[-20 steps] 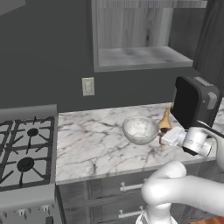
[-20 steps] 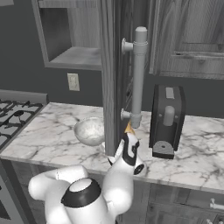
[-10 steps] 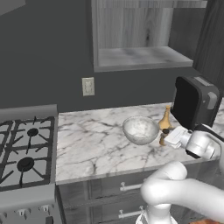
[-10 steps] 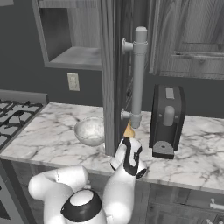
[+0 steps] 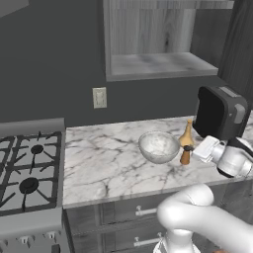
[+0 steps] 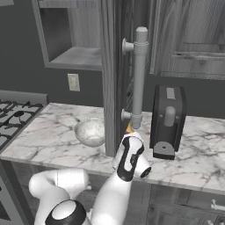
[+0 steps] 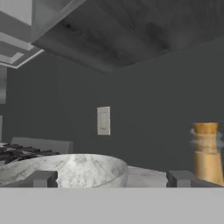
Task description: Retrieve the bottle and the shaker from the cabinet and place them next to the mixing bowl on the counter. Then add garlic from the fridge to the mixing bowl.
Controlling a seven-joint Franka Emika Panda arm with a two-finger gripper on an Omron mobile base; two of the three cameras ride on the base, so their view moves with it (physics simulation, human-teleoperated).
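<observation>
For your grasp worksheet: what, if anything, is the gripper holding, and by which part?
Nothing. The gripper is open and empty, its fingertips wide apart facing the mixing bowl.

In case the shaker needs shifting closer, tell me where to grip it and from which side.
Grip the shaker around its body, just below the dark cap. It stands upright and narrow, so the fingers can span it. Come level from the coffee machine side, where the hand is: the bowl is at its other side and the bottle behind.
</observation>
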